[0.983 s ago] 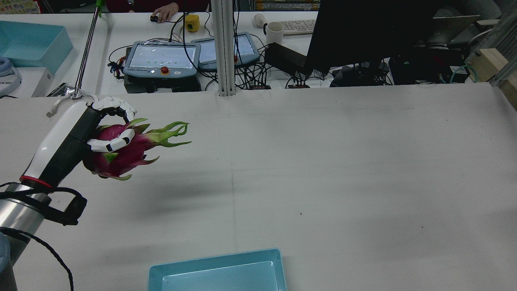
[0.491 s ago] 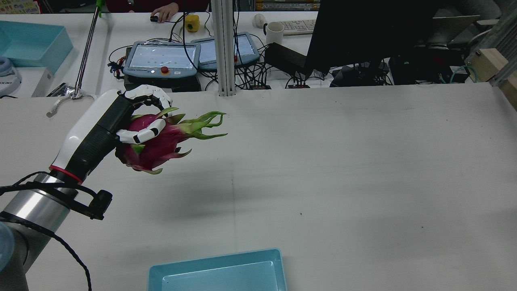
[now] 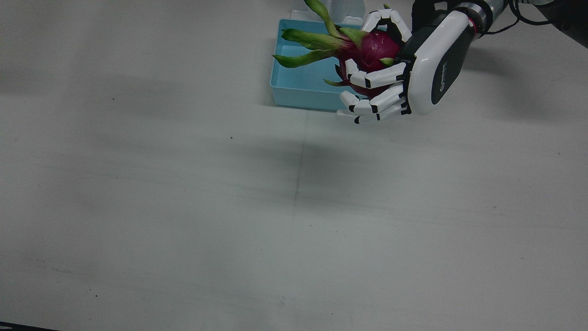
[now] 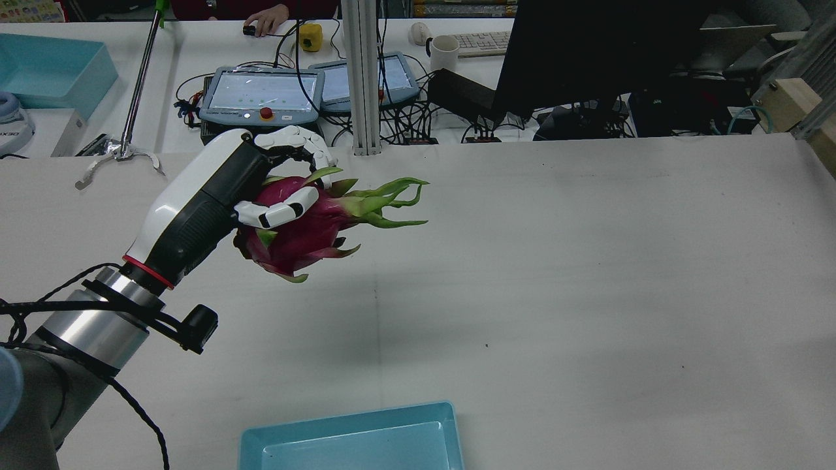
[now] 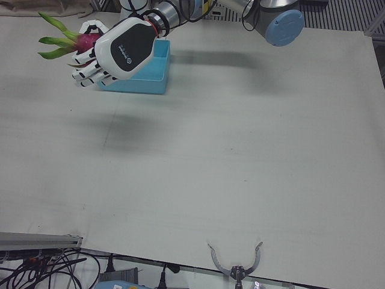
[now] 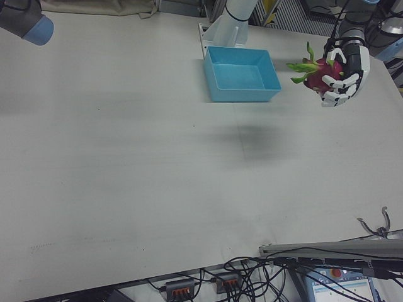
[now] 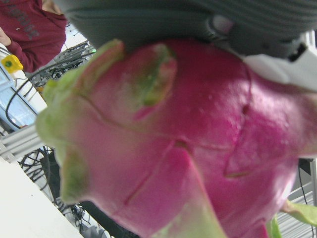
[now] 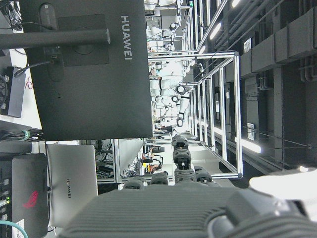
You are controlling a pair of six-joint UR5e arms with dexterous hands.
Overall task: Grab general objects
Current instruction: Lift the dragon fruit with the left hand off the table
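Left robot hand (image 4: 261, 176), white and black, clenched around a magenta dragon fruit with green leafy scales (image 4: 307, 225). Held well above the white table (image 4: 588, 261), casting a shadow below. Green tips pointed away from the palm, level with the surface. White fingers (image 3: 374, 78) wrapped over the fruit's red body. Seen near a shallow light-blue plastic tray (image 3: 298, 82) in the front view. Right robot hand (image 8: 183, 203) raised facing a dark monitor (image 8: 89, 69); open and empty.

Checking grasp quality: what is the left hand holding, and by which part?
Left hand holds the dragon fruit, fingers wrapped around its red body; green tips stick out free.
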